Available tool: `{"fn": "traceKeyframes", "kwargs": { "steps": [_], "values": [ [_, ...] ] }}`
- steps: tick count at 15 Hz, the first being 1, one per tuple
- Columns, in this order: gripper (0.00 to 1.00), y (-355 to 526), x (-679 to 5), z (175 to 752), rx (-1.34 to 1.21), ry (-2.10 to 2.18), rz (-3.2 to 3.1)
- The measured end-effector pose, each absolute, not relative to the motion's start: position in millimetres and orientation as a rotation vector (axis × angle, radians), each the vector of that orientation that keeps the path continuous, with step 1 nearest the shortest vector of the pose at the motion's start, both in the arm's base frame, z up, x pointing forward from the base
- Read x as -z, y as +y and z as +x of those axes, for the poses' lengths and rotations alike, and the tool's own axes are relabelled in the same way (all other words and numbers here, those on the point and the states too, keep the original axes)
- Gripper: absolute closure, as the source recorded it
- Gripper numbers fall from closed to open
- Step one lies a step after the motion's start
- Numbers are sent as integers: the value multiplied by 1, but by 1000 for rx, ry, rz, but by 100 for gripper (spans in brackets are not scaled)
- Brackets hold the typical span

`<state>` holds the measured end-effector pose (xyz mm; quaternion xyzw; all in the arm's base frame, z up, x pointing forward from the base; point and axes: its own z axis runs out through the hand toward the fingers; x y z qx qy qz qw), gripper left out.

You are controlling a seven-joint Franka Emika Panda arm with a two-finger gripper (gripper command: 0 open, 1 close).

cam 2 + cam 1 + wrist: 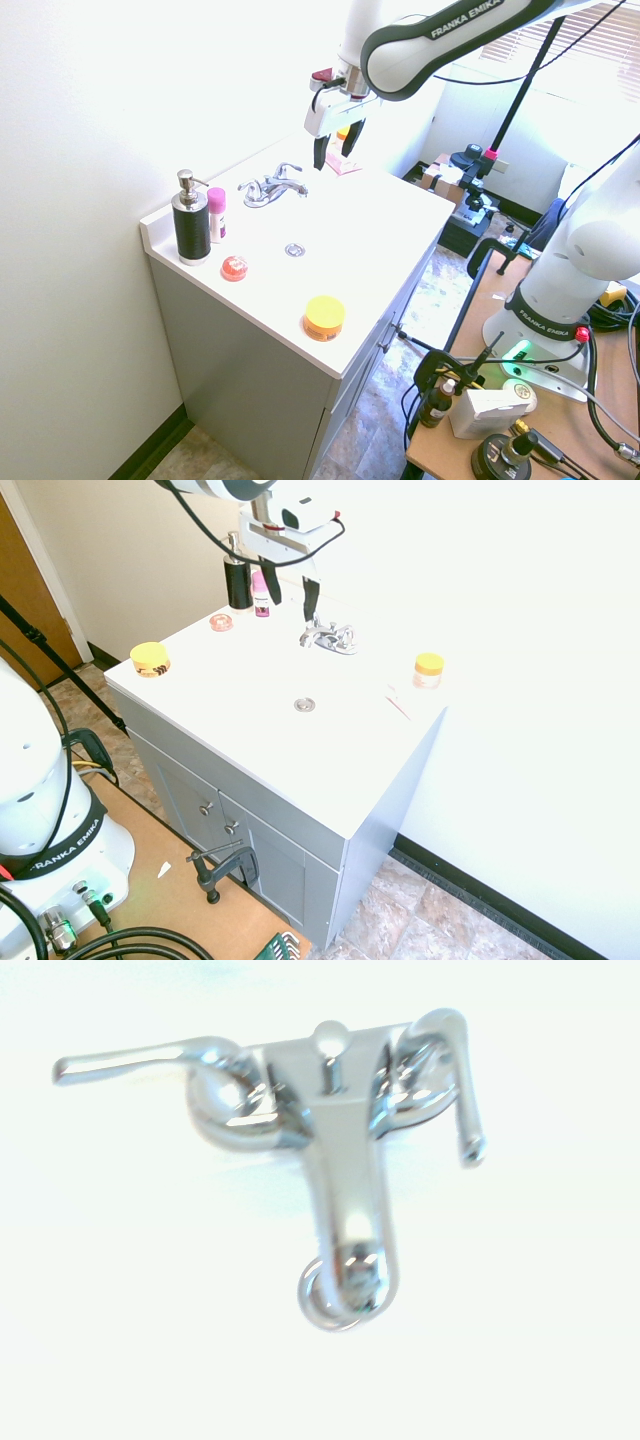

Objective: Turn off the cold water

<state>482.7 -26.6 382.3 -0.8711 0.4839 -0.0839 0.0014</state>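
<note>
gripper (333,158): fingers apart, above sink top | cold lever (468,1110): right side of faucet (350,1160) | white sink top (390,220): soap pump (191,220), yellow-lidded tub (323,318) | room: pale wall (530,730), brown door (30,600)

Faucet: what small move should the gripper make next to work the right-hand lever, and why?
Probably ease down toward the right-hand lever, keeping off the spout: the jaws are parted and empty, and the gripper hangs above the counter, near the faucet.
</note>
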Motion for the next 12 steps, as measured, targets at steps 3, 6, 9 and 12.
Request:
{"fn": "traceKeyframes", "kwargs": {
  "steps": [3, 6, 9, 12],
  "values": [
    [0, -45, -357, 519, 250, 1594, -2713],
    [0, -54, -340, 541, 235, 1629, -2711],
    [0, -60, -333, 560, 247, 1650, -2711],
    [0, -71, -322, 571, 246, 1672, -2723]
  ]
}}
